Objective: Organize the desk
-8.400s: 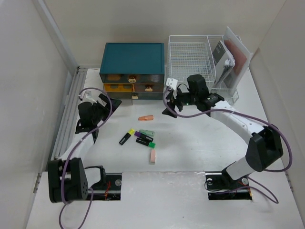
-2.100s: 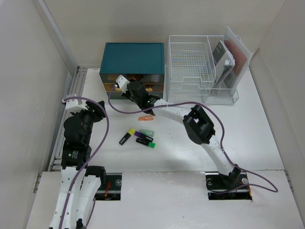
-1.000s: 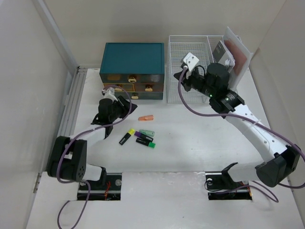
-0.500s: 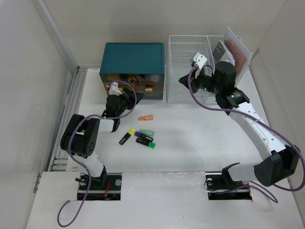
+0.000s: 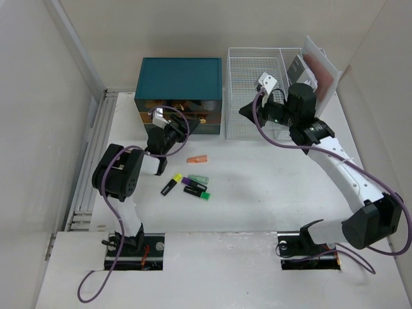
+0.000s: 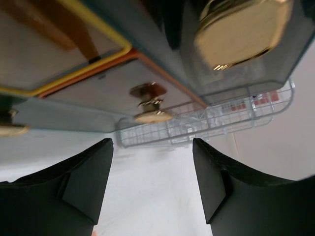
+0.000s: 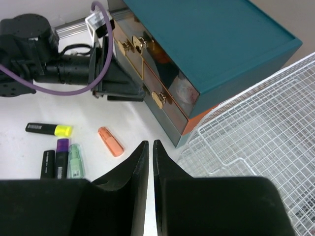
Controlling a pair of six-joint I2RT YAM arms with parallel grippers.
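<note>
White desk (image 5: 270,193) carries loose highlighters (image 5: 196,192), so tidying looks mostly undone; left claw (image 6: 151,157) gapes empty at the teal drawer box (image 5: 179,77), right claw (image 7: 150,147) nearly closed, empty.

Plain off-white walls (image 5: 193,26) on three sides, aluminium rail (image 5: 92,154) running along the foot of the left one. Flat, even light.

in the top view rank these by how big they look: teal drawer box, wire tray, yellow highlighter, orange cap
1. wire tray, only slightly larger than the next
2. teal drawer box
3. yellow highlighter and orange cap: both tiny, but the highlighter is clearly longer
</note>
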